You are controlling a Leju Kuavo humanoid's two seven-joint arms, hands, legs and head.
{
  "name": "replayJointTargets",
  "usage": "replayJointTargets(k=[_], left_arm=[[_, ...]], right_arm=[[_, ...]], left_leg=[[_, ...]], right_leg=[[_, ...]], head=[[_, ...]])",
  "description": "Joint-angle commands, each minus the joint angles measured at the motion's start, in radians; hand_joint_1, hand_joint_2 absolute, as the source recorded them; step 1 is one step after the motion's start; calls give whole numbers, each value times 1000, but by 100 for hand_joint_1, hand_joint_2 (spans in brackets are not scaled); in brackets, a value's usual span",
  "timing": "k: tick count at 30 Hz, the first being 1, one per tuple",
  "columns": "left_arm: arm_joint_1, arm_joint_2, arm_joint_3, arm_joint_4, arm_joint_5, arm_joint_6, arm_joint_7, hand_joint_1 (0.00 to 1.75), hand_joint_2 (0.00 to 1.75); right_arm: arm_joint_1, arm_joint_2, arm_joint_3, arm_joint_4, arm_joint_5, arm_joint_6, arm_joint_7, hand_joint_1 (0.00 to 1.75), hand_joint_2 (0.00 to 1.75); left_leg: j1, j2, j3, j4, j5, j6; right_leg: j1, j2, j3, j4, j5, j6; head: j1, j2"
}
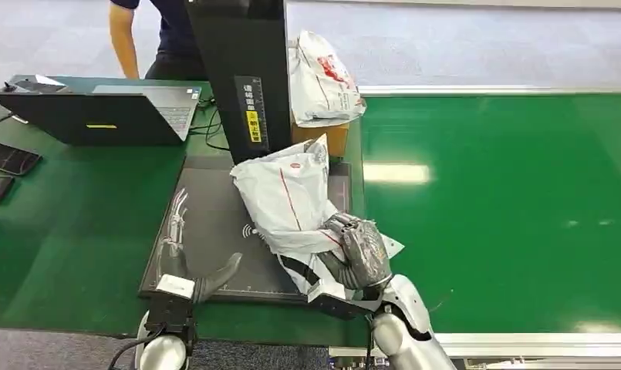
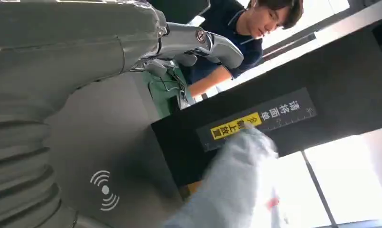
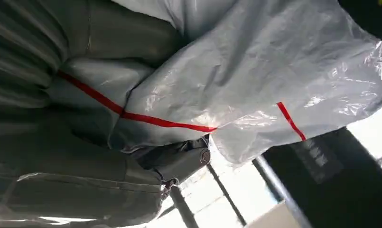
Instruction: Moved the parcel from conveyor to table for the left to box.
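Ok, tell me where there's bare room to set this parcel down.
The dark scanner mat is bare between the left robot hand and the parcel that the right robot hand holds. The green conveyor to the right is bare too. It is crowded behind: the black scanner post, a second parcel on a cardboard box, and the laptop.

Parcel-sorting workstation, likely warehouse or logistics lab: wide green conveyor belt, black scanner stand over dark scanning pad, open laptop, bagged parcels stacked nearby.
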Motion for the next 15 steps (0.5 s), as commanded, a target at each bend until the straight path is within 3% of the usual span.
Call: replayJointTargets(k=[1, 8, 13, 14, 15], left_arm=[[43, 71, -48, -14, 14, 59, -8, 0, 175], [23, 75, -55, -15, 23, 62, -4, 0, 175], [-24, 62, -69, -1, 34, 26, 4, 0, 175], [-32, 61, -69, 0, 34, 23, 6, 0, 175], [-39, 56, -64, 5, 32, 20, 9, 0, 175]], right_arm=[[-253, 16, 64, 491, -116, 21, -112, 127, 175], [-275, 17, 57, 561, -144, 29, -157, 127, 175], [-301, 13, 96, 632, -144, 57, -206, 96, 175], [-303, 18, 100, 636, -143, 58, -207, 72, 175], [-323, 30, 115, 672, -123, 49, -194, 31, 175]], left_leg=[[0, 5, 4, -2, 0, -1], [0, 0, 3, -1, 1, -1], [1, -1, 3, -1, 1, -1], [1, -1, 2, -1, 1, -1], [0, -1, 1, 0, 1, -1]], right_leg=[[0, 5, 2, -2, 1, -1], [0, -1, 3, -2, 1, -1], [1, -2, 3, -1, 0, -1], [1, -3, 3, -1, 0, -1], [0, -3, 1, -1, 0, -1]], head=[[0, 0], [0, 0], [0, 0], [0, 0], [0, 0]])
